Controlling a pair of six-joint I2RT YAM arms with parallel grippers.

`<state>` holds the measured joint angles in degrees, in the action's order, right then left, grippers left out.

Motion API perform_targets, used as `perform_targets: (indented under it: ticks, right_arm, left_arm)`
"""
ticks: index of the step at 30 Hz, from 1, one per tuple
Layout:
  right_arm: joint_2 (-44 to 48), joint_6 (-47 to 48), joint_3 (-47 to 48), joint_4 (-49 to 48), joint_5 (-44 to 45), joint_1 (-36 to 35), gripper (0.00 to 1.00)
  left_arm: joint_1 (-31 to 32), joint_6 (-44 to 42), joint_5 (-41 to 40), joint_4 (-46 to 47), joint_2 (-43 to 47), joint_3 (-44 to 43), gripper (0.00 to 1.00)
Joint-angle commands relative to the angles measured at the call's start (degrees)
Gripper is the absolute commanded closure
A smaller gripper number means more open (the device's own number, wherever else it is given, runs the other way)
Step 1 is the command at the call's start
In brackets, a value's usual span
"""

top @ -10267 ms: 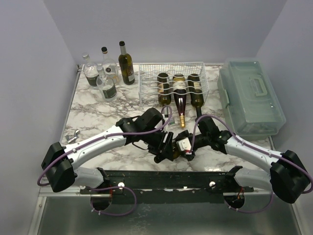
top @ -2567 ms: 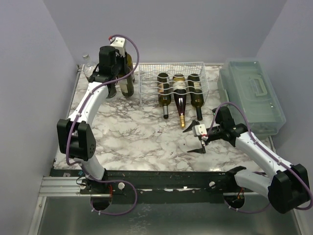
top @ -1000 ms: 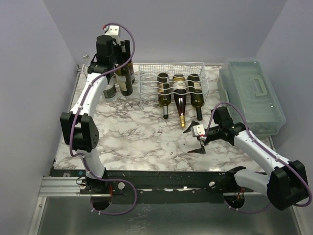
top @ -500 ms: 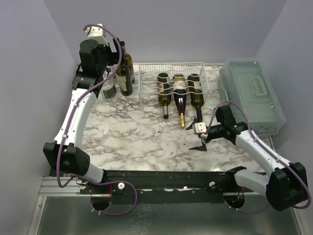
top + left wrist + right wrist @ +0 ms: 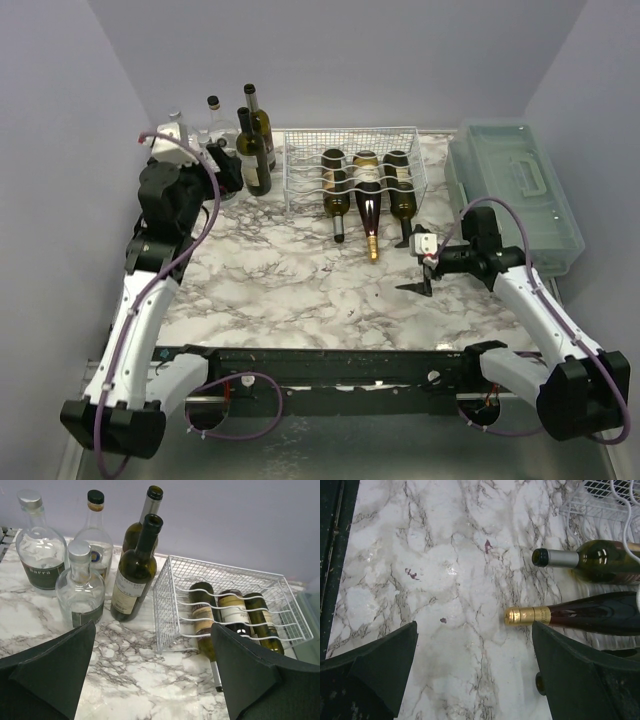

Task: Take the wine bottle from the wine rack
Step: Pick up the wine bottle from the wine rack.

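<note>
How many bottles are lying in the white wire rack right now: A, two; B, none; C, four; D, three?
D: three bottles lie side by side in the wine rack, with their necks poking out of its near side.

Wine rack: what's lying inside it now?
Three wine bottles lie side by side in the wine rack, necks poking out the near side. Beneath them is hidden.
</note>
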<state>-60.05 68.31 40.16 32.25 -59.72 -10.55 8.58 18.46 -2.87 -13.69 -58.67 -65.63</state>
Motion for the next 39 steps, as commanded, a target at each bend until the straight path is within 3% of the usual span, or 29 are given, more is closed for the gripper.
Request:
perform_targets:
  ticks: [1, 6, 14, 22, 39]
  right_arm:
    - [0.5, -1.4, 5.3, 7.2, -1.5, 0.2, 0.01]
    - [2.2, -2.3, 9.6, 15.5, 1.2, 0.2, 0.01]
    - [6.4, -22.9, 12.7, 11.1, 2.7, 0.2, 0.01]
    - [6.8, -30.8, 14.0, 9.5, 5.5, 2.3, 0.01]
    - [12.0, -41.6, 8.2, 0.3, 3.8, 9.7, 0.01]
  left_arm:
    - [-0.3, 3.0, 2.8, 1.9, 8.9, 8.0, 0.01]
    - [-0.3, 2.9, 9.1, 4.1, 16.6, 16.9, 0.01]
    - [-0.3, 2.2, 16.6, 8.7, 22.3, 26.5, 0.01]
    - [0.2, -1.3, 20.9, 10.1, 25.0, 29.3, 0.01]
    - [0.3, -1.6, 21.3, 10.8, 24.9, 30.2, 0.01]
